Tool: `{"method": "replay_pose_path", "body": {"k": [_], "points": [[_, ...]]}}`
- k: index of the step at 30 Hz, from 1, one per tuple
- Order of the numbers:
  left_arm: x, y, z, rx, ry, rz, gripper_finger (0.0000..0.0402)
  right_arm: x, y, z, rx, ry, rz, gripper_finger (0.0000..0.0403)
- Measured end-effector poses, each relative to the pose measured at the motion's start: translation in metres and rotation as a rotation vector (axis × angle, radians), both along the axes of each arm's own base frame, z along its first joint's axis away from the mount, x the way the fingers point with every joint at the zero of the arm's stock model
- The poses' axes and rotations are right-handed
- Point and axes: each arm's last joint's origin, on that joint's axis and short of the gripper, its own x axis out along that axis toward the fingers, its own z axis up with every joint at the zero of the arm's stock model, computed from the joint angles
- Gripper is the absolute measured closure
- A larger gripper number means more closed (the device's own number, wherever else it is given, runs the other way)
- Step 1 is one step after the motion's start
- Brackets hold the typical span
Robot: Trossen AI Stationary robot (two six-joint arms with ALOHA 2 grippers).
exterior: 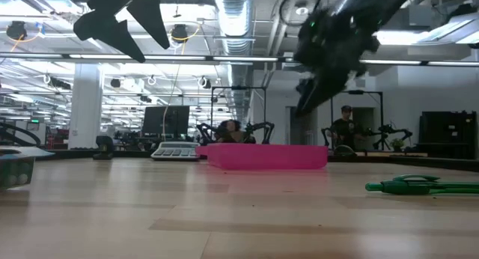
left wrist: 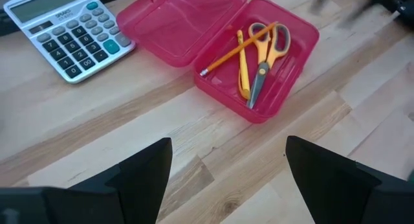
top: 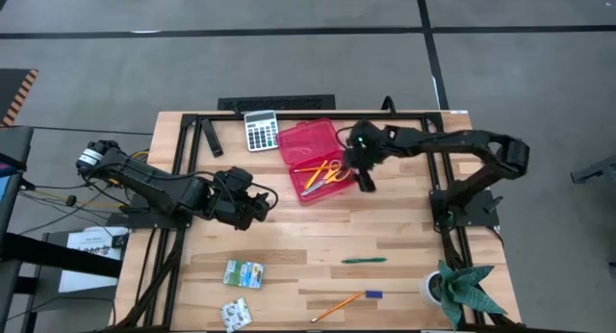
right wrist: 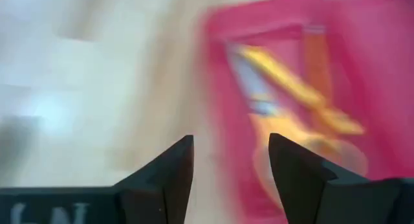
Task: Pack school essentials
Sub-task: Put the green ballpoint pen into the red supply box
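Inside, red case (left wrist: pixel 294 39) holds scissors (left wrist: pixel 266 52), pencils (left wrist: pixel 240 62).

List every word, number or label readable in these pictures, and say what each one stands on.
Grey calculator: a small brand word above its display, too small to read, and marks on its keys, some readable, such as 0 and 00.
Two green-and-white printed packets: printing too small to read.
White paper beside the table: dark heading, unreadable.
Nothing else carries text.

1 scissors (left wrist: pixel 266 54), 4 pens/pencils (top: pixel 363 261), 2 packets (top: pixel 243 272), 1 calc (top: pixel 260 130), 1 case (top: pixel 306 140).
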Motion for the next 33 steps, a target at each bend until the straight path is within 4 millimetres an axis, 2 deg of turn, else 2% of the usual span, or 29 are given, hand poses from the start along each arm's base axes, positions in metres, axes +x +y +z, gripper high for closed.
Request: {"method": "replay_pose_path", "body": {"k": [3,5,10,15,25,33], "points": [[0.0,0.0,0.0,0.006,0.002,-0.002,0.0105,-0.016,0.025,0.009,0.181,0.031,0.049,0.02],[0.0,0.0,0.0,0.015,-0.001,0.0,0.0105,-0.028,0.044,0.007,0.252,0.055,0.054,0.0206],[0.0,0.0,0.0,0.033,0.013,-0.018,0.0105,-0.064,0.092,-0.018,0.35,0.126,0.055,0.022],[0.0,0.0,0.0,0.037,0.017,-0.023,0.0105,-0.085,0.132,-0.039,0.34,0.077,0.014,0.0224],[0.0,0.0,0.0,0.034,0.018,-0.025,0.0105,-0.102,0.198,-0.056,0.206,0.02,0.029,0.0225],[0.0,0.0,0.0,0.045,0.033,-0.045,0.0105,-0.103,0.223,-0.077,0.132,0.018,-0.031,0.0225]]}}
